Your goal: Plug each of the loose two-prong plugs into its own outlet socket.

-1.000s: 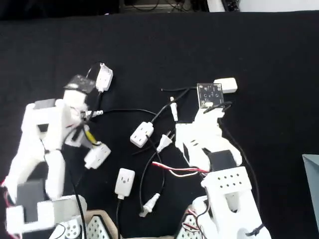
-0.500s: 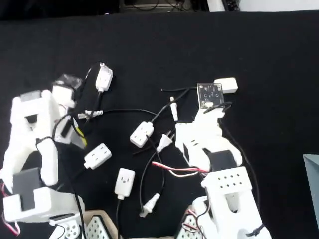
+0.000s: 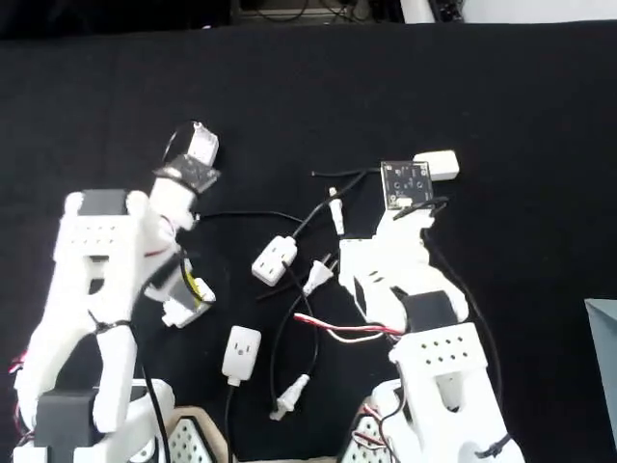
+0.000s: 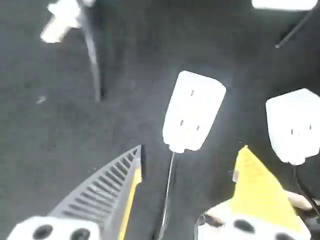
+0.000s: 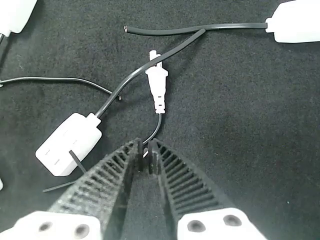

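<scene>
one light plug (image 5: 159, 92) looks stiff-bodied on a limp cord (image 5: 156, 122): pinch its white body. left gripper (image 4: 192, 148) gapes over a socket (image 4: 194, 111); right gripper (image 5: 145, 145) nips the cord.

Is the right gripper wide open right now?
No, the right gripper is closed on the black cord just behind the white two-prong plug.

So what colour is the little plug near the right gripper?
The plug is white, on a black cord; clearest in the right wrist view.
</scene>
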